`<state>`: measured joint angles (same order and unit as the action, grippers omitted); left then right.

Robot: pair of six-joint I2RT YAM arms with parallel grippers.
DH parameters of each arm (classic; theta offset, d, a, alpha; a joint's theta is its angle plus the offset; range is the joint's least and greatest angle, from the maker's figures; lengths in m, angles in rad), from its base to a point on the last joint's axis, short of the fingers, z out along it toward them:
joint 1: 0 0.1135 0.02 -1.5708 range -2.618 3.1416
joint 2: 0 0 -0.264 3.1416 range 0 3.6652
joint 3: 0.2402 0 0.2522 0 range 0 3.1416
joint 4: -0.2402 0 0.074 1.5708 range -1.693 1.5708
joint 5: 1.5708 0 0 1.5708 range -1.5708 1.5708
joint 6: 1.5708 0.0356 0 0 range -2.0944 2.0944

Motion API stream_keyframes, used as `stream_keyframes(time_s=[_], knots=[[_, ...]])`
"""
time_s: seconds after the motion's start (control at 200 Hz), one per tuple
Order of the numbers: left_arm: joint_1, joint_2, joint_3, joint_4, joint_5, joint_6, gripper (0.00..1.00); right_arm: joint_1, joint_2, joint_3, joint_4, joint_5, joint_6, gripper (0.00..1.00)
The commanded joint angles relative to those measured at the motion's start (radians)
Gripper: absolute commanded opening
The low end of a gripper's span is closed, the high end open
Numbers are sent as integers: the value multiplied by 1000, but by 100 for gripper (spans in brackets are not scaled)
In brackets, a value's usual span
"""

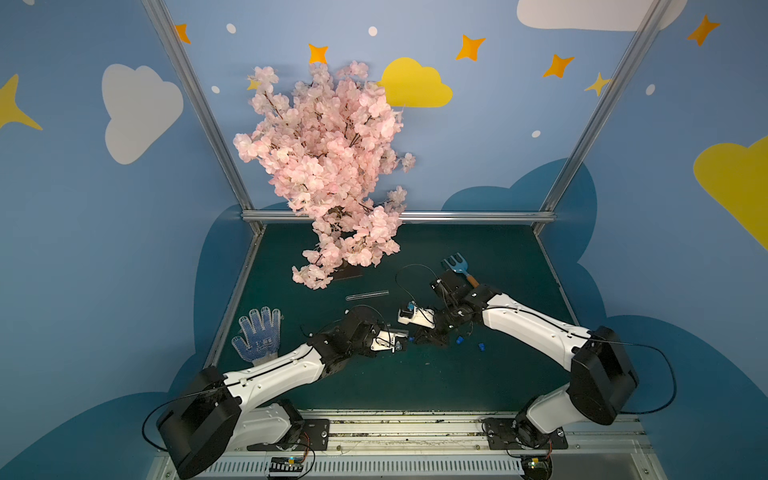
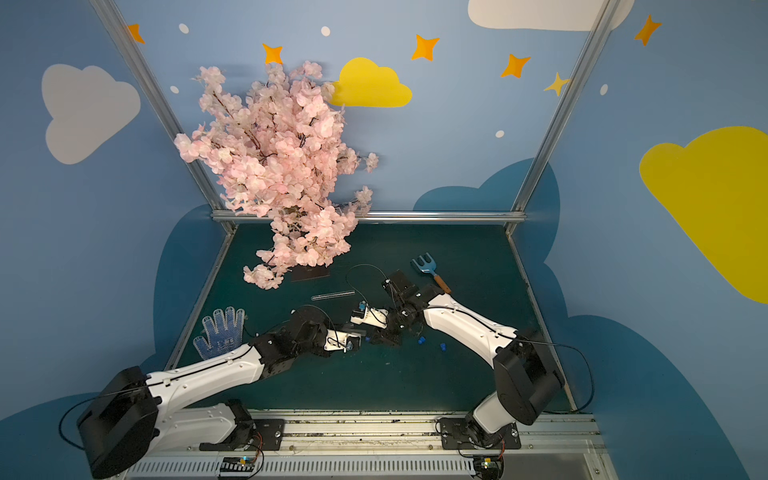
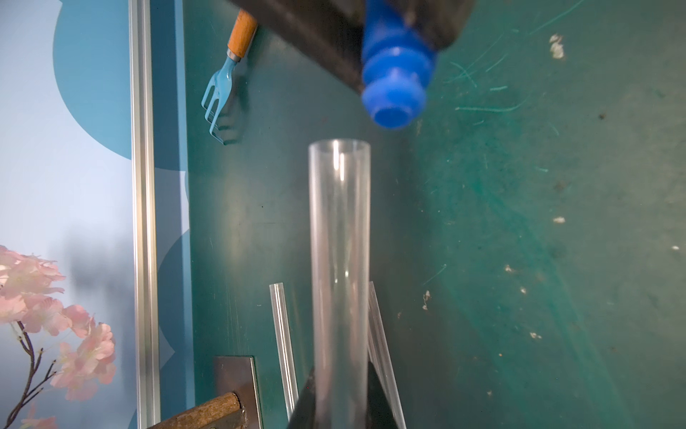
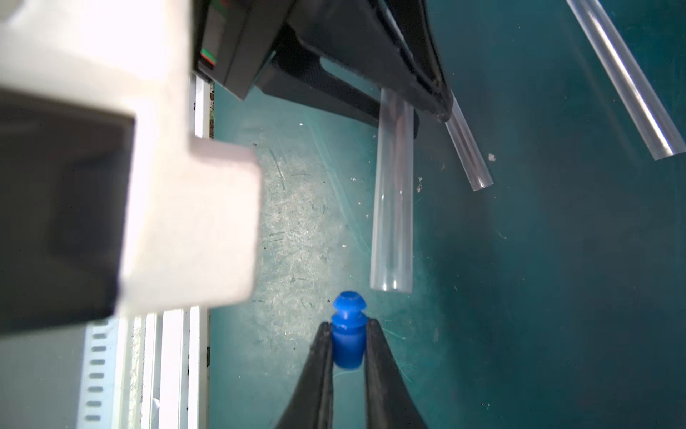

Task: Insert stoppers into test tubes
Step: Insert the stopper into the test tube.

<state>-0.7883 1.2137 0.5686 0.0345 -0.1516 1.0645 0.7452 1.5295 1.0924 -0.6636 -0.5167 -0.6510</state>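
Observation:
My left gripper (image 3: 339,375) is shut on a clear test tube (image 3: 339,241), whose open mouth points at my right gripper (image 4: 349,327). That gripper is shut on a blue stopper (image 4: 347,334), narrow end towards the tube (image 4: 392,193). A small gap remains, and the stopper (image 3: 395,85) sits a little to one side of the mouth. Both grippers (image 1: 398,344) (image 1: 415,338) meet above mid-table. Two more tubes (image 4: 467,152) (image 4: 627,78) lie on the mat, one seen in a top view (image 1: 368,295). Two loose stoppers (image 1: 459,340) (image 1: 481,346) lie under the right arm.
A blue garden fork (image 1: 455,266) with an orange handle lies behind the right arm. A pink blossom tree (image 1: 328,166) stands at the back left on a dark base plate (image 3: 234,382). A dotted glove (image 1: 257,332) lies at the left edge of the green mat (image 1: 415,382).

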Motion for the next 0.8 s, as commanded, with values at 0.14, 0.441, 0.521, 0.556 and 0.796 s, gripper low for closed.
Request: stream_keyframes(time_s=[0.14, 0.441, 0.521, 0.556, 0.796], knots=[[-8, -6, 4, 15, 30, 26, 6, 6, 14, 35, -20, 2, -3, 15], [-9, -6, -1, 6, 30, 31, 6, 6, 20, 38, -27, 26, -7, 14], [-9, -3, 1, 1, 25, 32, 6, 6, 19, 37, -30, 28, -8, 14], [-9, -2, 0, -3, 24, 34, 6, 6, 18, 37, -30, 29, -8, 14], [-12, 8, -1, -10, 27, 49, 6, 8, 21, 40, -28, 29, -7, 14]])
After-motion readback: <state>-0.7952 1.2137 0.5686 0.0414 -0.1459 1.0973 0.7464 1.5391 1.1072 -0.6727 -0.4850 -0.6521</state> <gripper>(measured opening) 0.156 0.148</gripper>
